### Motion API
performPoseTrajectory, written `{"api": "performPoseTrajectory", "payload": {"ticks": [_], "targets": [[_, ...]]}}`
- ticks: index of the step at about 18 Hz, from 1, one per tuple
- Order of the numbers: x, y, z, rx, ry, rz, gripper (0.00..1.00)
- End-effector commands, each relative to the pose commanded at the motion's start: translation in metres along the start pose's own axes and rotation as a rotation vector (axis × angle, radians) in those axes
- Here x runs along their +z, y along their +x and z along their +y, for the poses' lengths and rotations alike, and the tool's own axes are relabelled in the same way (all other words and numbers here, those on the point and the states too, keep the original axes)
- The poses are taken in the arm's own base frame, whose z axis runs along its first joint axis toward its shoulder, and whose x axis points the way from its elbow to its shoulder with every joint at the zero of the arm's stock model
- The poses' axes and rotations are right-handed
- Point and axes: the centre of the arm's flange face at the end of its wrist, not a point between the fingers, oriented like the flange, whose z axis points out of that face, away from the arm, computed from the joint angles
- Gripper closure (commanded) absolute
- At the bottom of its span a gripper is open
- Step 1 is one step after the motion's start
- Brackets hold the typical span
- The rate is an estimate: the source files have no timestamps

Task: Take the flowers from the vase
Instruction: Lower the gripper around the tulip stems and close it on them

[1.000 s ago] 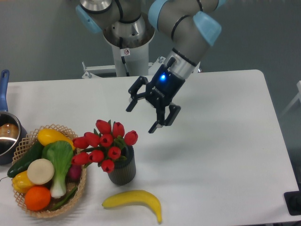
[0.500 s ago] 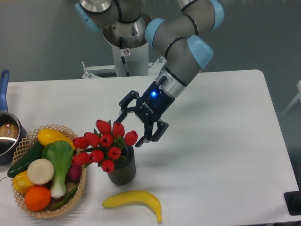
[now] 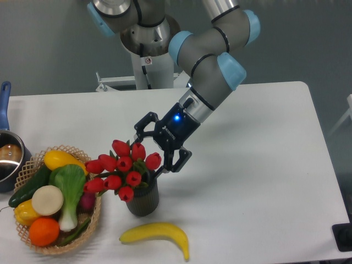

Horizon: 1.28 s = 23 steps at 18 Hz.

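I have brought the gripper [image 3: 155, 146] down and to the left over the last second, from open air near the middle of the frame to the upper right edge of the flowers [image 3: 123, 168]. Its jaws are spread wide and hold nothing; one finger sits above the topmost buds, the other hangs just right of the rightmost bud, so the top of the bunch now lies roughly between them. Whether a fingertip is touching a bud I cannot tell from this angle. The flowers stand in the vase [image 3: 143, 199], lower left of centre, leaning left toward the woven basket [image 3: 92, 219] of vegetables, neither having shifted. A banana [image 3: 157, 234] lies on the table [image 3: 258, 165] just below the vase. I judge the approach nearly done: the next step is to sink a little further toward the stems and close. My worry is that closing here pinches only buds, or tips the vase as I lift.
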Motion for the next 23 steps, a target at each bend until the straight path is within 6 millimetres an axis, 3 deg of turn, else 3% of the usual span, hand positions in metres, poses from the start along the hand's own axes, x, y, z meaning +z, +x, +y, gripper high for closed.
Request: {"api": "performPoseTrajectory", "payload": {"ticks": [11,23], "targets": [[0.013,-0.013,-0.006,-0.013,0.062,0.029,0.0],[0.02,-0.009,-0.009,0.001,0.058,0.042,0.0]]}}
